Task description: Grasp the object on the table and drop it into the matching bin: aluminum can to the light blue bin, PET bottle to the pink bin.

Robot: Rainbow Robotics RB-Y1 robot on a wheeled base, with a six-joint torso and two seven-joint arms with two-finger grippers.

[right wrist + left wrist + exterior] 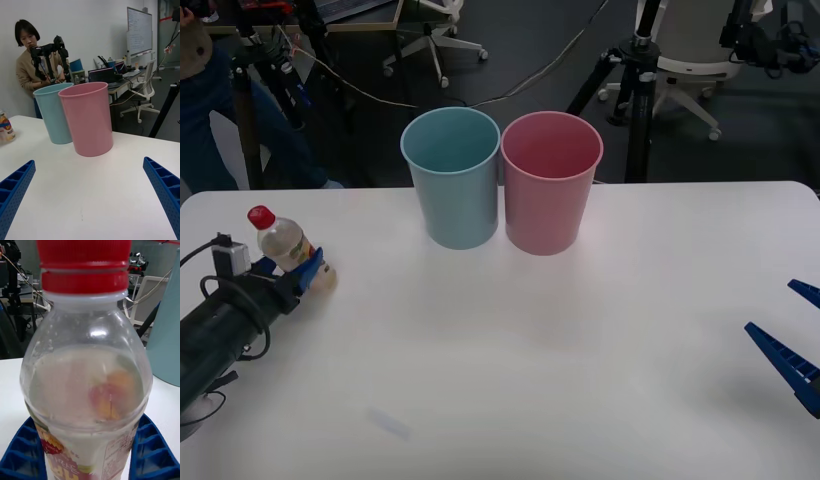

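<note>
On the white table (510, 380), left of the light blue bin (452, 180) and pink bin (550, 185), the left gripper (298, 275) clasps the upright PET bottle (285, 240) round its labelled lower body (probably light, smooth, squashable, so moderate pressure there suits), while the right gripper (792, 335) waits spread open at the right edge.

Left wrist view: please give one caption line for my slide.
Left claw closed around the red-capped PET bottle, light blue bin beside.
</note>
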